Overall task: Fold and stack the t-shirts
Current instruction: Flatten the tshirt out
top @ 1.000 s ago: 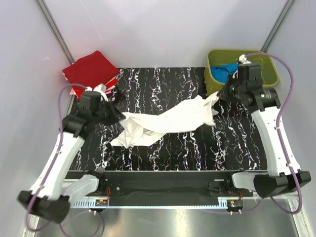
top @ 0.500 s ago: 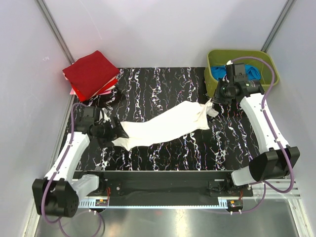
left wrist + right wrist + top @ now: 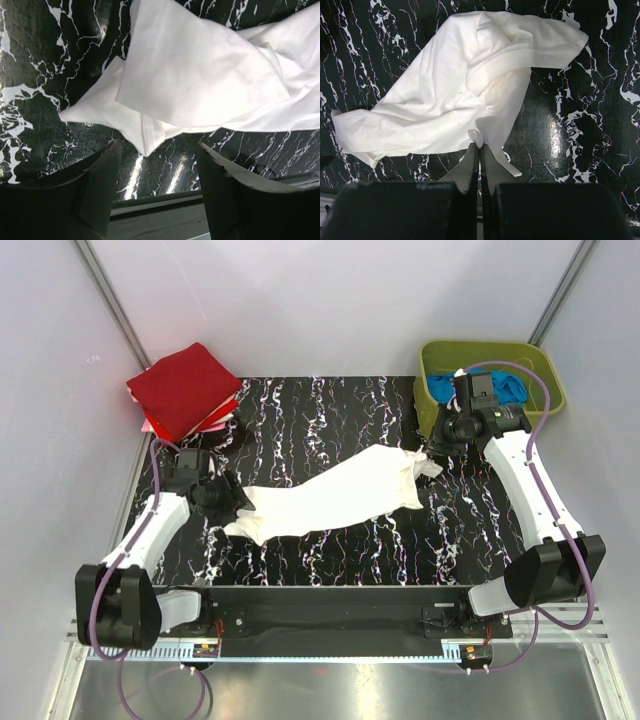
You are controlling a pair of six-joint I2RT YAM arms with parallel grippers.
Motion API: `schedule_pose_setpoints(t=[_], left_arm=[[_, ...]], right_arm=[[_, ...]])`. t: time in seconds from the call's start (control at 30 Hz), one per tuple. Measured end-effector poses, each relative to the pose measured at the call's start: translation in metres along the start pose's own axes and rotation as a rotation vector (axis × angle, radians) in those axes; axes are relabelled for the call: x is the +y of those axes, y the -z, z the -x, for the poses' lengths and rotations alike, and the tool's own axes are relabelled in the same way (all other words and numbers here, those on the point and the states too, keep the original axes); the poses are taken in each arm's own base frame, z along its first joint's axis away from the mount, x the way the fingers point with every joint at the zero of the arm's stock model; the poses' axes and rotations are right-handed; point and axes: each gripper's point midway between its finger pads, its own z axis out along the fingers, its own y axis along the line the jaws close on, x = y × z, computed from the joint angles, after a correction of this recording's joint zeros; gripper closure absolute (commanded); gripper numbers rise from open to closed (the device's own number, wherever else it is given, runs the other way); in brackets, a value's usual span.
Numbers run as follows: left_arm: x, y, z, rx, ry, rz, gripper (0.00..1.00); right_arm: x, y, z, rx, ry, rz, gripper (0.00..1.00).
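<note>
A white t-shirt point(image 3: 335, 495) lies stretched out in a long crumpled band across the black marbled table point(image 3: 330, 415). My left gripper point(image 3: 232, 505) stands open at its left end. In the left wrist view the jaws of this gripper point(image 3: 157, 150) are apart, and a corner of the shirt point(image 3: 200, 75) lies on the table just beyond them, touching neither. My right gripper point(image 3: 428, 448) is shut on a pinch of the shirt's right end. The right wrist view shows this gripper point(image 3: 481, 146) closed on a small fold of the white cloth point(image 3: 450, 95). Folded red t-shirts point(image 3: 185, 388) are stacked at the back left, over a pink one point(image 3: 158, 426).
A green bin point(image 3: 545, 380) stands at the back right with blue cloth point(image 3: 445, 388) inside, just behind my right wrist. Grey walls close the table in at the back and on both sides. The arms' bases sit along the near edge.
My left gripper has opened and let go of the shirt's left end, which now lies on the table. The shirt went from a raised bunch to a flat stretched band. The right gripper still holds it.
</note>
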Motion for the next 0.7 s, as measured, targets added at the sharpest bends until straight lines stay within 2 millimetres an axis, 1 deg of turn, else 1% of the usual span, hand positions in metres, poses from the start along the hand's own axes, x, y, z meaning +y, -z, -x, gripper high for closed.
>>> schedule_pose_setpoints(t=[0.17,0.37,0.47,0.7], left_arm=[[0.007,-0.017,0.007,0.005,0.012,0.036,0.37],[0.006,-0.024,0.016,-0.022,0.02,0.039,0.36],[0.006,-0.029,0.02,-0.03,0.024,0.038,0.34],[0.009,-0.044,0.021,-0.013,0.047,0.047,0.34]], right_arm=[[0.003,0.0,-0.001,0.006,0.0,0.017,1.0],[0.004,0.0,-0.001,0.006,0.001,0.024,1.0],[0.004,0.0,-0.001,0.006,0.002,0.023,1.0],[0.003,-0.002,-0.001,0.009,0.01,0.022,1.0]])
